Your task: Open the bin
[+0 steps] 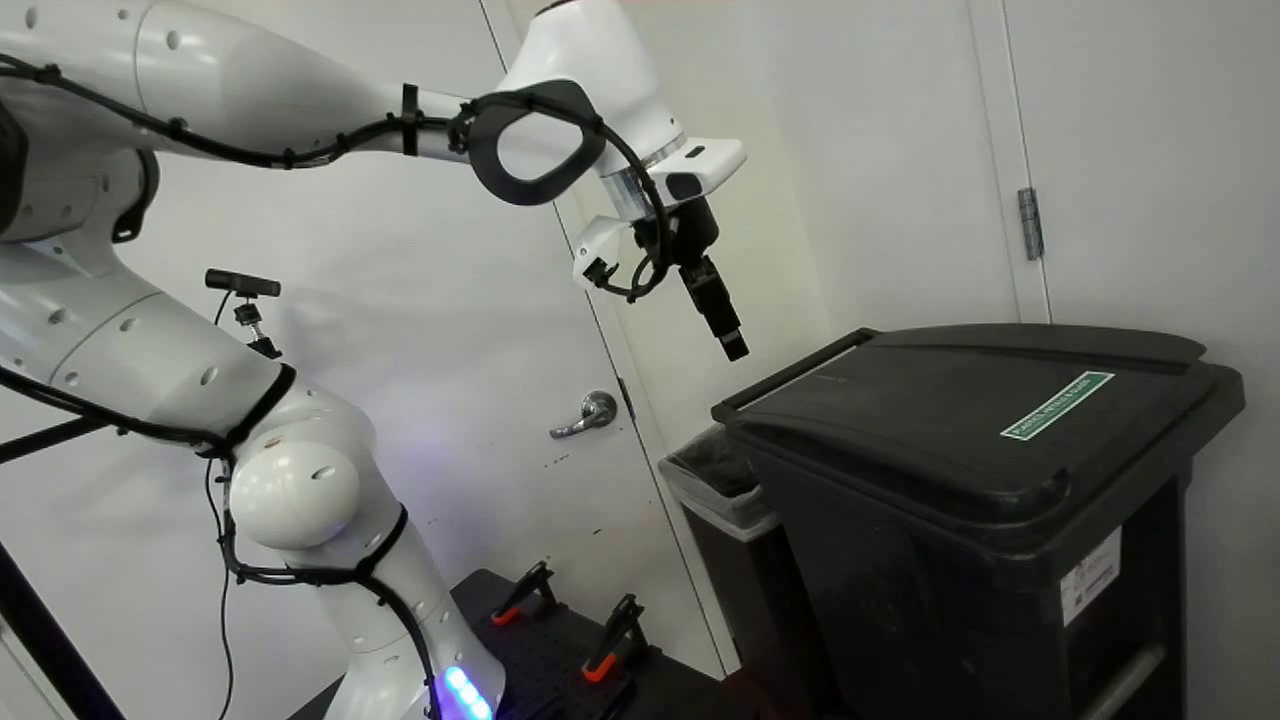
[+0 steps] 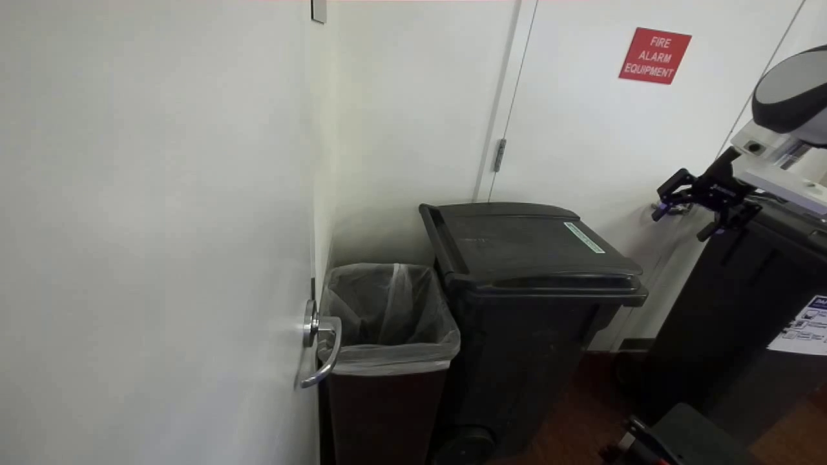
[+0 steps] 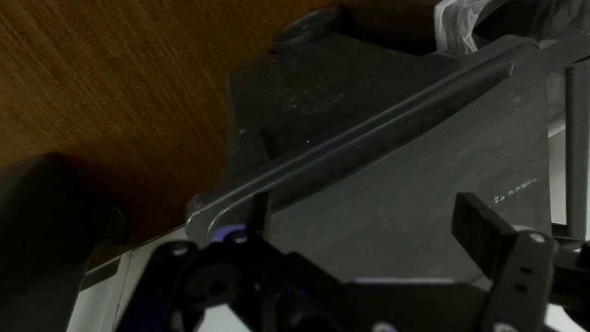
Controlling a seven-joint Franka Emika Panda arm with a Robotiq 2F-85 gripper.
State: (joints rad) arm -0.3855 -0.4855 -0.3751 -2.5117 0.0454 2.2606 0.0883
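The bin is a large black wheelie bin with a flat lid and a green-white sticker. It shows in both exterior views (image 1: pixel 920 420) (image 2: pixel 517 252), and its lid is shut. In the wrist view the bin's lid (image 3: pixel 415 184) and rim fill the space beyond my fingers. My gripper (image 3: pixel 364 198) is open, with nothing between its fingers. In an exterior view the gripper (image 1: pixel 735 347) hangs higher than the lid; in an exterior view the gripper (image 2: pixel 681 225) is off to the bin's right. It is apart from the bin. The bin's inside is hidden.
A slim brown trash can (image 2: pixel 387 400) with a clear liner stands against the bin's side. Another black bin (image 2: pixel 717 323) with a white label stands at the right. A door handle (image 2: pixel 323 349) juts out near the trash can. Orange-tipped clamps (image 1: pixel 610 645) sit by the robot's base.
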